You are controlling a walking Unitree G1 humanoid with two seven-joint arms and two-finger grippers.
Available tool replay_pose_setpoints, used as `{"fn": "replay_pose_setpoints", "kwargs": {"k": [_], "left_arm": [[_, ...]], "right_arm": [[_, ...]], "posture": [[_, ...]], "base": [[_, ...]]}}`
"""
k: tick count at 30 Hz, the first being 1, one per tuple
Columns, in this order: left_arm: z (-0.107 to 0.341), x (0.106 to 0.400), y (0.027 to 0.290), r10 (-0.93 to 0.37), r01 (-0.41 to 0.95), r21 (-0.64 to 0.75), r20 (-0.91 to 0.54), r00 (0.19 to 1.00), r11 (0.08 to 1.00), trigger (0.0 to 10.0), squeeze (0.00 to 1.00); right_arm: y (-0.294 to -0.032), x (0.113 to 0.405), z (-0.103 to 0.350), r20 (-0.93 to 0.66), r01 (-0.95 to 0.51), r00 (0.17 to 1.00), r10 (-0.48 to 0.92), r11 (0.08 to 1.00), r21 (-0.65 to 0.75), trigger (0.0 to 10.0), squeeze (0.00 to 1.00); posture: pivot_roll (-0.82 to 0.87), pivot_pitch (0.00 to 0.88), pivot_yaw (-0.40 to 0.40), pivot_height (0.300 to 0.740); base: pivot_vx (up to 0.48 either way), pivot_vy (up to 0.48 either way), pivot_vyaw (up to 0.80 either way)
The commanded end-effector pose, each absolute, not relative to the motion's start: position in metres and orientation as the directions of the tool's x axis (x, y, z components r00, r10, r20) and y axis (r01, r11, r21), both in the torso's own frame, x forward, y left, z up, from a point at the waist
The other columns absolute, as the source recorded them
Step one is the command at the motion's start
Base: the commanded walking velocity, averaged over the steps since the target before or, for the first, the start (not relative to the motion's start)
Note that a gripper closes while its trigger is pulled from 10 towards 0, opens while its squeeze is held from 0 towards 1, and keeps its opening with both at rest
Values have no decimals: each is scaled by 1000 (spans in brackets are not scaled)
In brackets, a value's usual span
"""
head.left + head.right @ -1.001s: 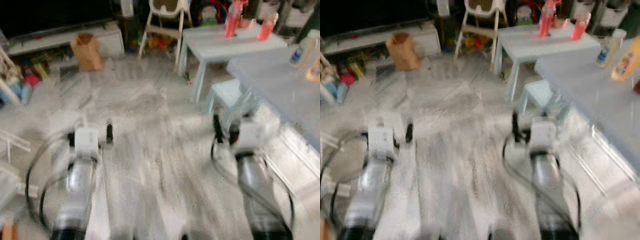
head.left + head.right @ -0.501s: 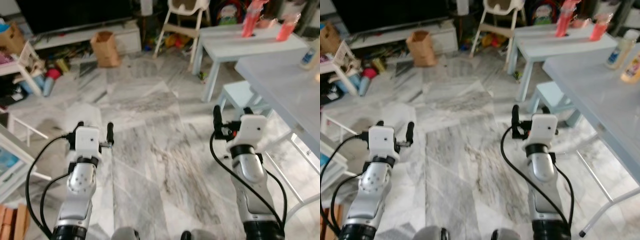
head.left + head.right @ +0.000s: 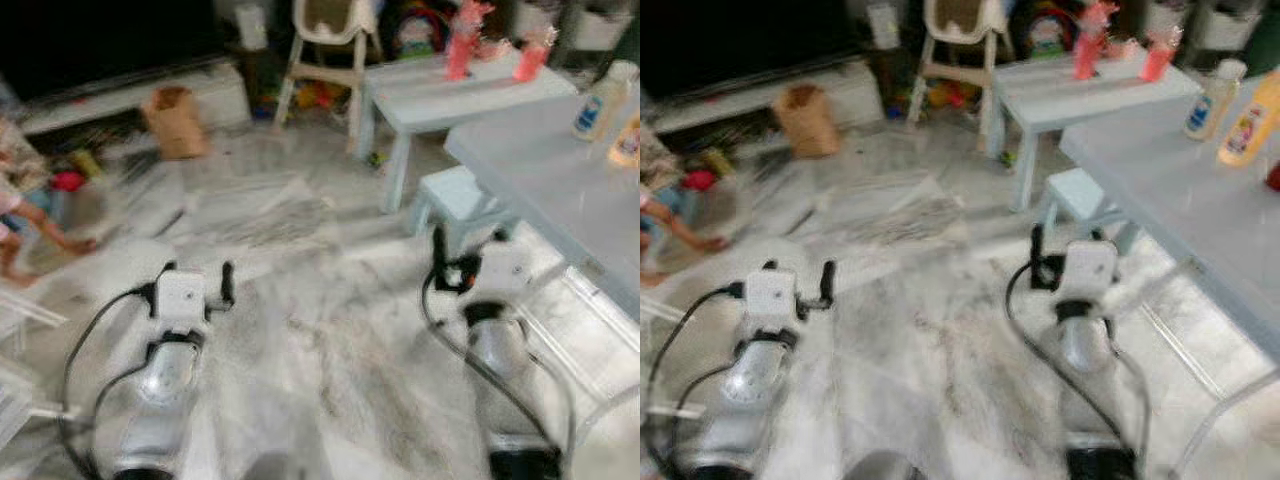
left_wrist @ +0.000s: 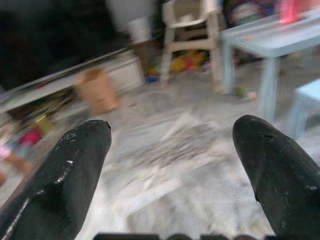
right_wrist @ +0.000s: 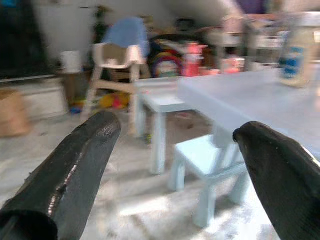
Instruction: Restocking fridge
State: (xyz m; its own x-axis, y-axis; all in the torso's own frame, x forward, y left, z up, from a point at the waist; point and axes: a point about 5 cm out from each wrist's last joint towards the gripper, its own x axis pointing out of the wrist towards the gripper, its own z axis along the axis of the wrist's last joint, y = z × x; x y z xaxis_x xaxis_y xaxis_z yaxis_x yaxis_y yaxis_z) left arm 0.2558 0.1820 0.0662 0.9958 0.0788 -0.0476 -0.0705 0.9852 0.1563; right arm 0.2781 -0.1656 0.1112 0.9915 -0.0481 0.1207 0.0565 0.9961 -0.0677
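Note:
Both arms are held out low over the marble floor, and the picture is blurred by motion. My left gripper is open with nothing between its fingers; in its wrist view the left gripper frames bare floor. My right gripper is also open and empty, close to a small blue stool; the right gripper looks toward that stool and the tables. On the large grey table at the right stand a white bottle and an orange bottle.
A low blue table with two pink bottles stands ahead on the right. A high chair, a brown paper bag and a white TV stand line the back. Toys and a blurred pinkish object lie at the left.
The whole view has swung and blurred as the camera moved; the big table sits closer on the right. Both arms have shifted and turned, fingers still apart.

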Motion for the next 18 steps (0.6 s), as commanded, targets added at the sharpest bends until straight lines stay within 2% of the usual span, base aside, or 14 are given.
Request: {"fn": "replay_pose_setpoints", "kwargs": {"k": [1, 8, 18], "left_arm": [[74, 264, 174, 26, -24, 150, -15, 1000, 988, 10000, 0], [85, 277, 162, -32, 28, 123, 24, 999, 992, 10000, 0], [92, 281, 150, -76, 70, 100, 59, 995, 993, 10000, 0]], "right_arm": [[-173, 282, 121, 165, 94, 983, -79, 991, -91, 10000, 0], [-164, 291, 128, 194, 65, 980, -46, 993, -94, 10000, 0], [-165, 294, 131, 211, 53, 977, -28, 992, -117, 10000, 0]], "posture": [[28, 37, 61, 740], [27, 23, 50, 740], [22, 22, 39, 740]], "base": [[360, 319, -800], [357, 320, -800], [359, 319, -800]]}}
